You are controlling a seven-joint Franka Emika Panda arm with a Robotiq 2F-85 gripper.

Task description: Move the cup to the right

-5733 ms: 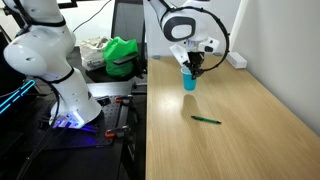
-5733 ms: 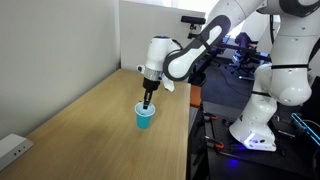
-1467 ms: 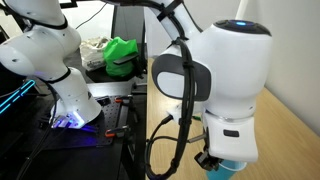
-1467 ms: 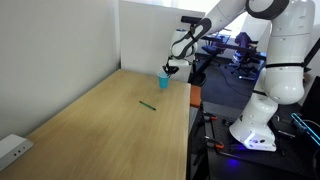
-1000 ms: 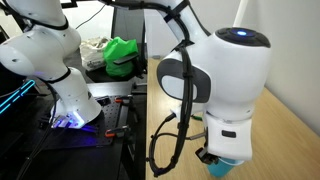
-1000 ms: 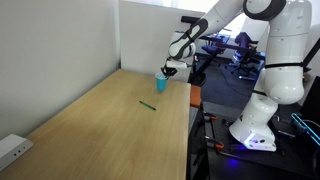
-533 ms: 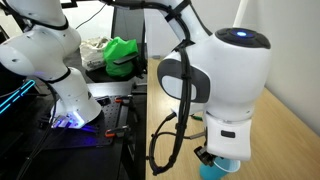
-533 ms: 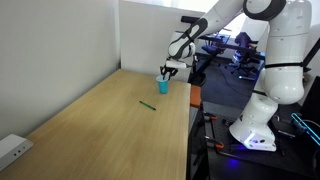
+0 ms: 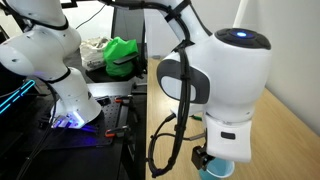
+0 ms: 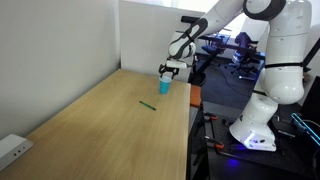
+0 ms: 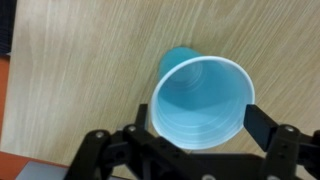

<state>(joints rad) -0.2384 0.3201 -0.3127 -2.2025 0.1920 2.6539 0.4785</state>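
The light-blue cup (image 10: 165, 85) stands upright on the wooden table (image 10: 110, 130), close to its far right corner. My gripper (image 10: 167, 71) hangs right over it. The wrist view looks straight down into the cup (image 11: 200, 103), and my gripper (image 11: 200, 128) is open with one finger on each side of the rim. The left finger stands a little off the rim, while the right one sits close against it. In an exterior view the arm's large white wrist fills the picture, and only part of the cup (image 9: 218, 171) shows at the bottom edge.
A thin green pen (image 10: 148, 104) lies on the table nearer the middle. A white partition (image 10: 60, 50) borders the table's far side, and a power strip (image 10: 12, 148) sits at the near left corner. Beyond the table edge stand the white base of my arm and a green object (image 9: 122, 55).
The jaws were shut on the cup a second ago and have spread apart. The cup stands free on the table, and the arm has moved well to the side over the last few seconds.
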